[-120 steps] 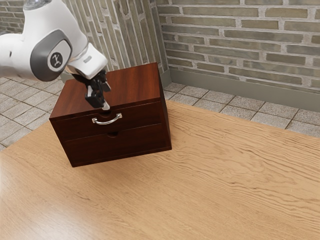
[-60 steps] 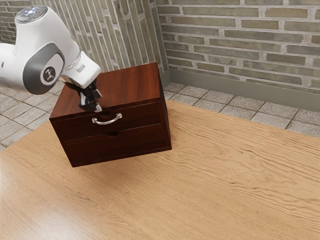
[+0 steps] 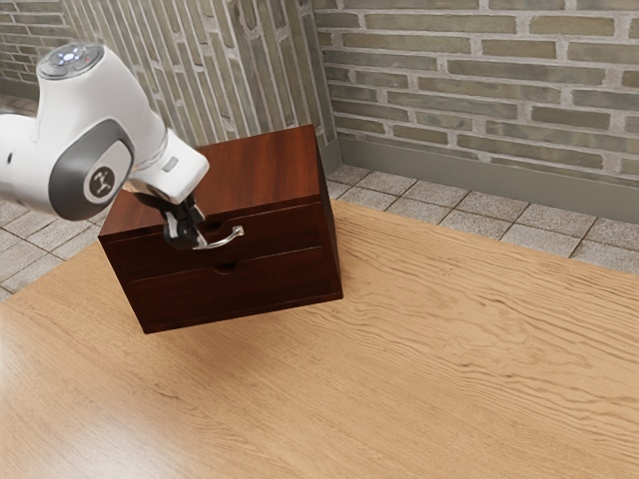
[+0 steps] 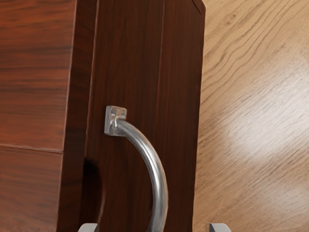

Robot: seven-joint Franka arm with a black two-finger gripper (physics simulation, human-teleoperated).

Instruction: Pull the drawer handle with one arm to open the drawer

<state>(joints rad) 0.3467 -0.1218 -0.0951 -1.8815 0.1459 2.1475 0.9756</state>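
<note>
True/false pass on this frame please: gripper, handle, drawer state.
1. The gripper sits at the handle's end toward the exterior view's left. True.
2. The top drawer is pulled far out. False: its front lies flush with the cabinet.
3. The fingers clamp the handle. False: in the wrist view they stand apart, with the handle between them, untouched.
4. The cabinet stands on a wooden table. True.
5. The handle is wooden. False: it is shiny metal.

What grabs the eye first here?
The dark wooden cabinet stands at the far edge of the table, with the white arm reaching in from the exterior view's left. The black gripper sits at the silver handle of the upper drawer, with the handle between its open fingers.
</note>
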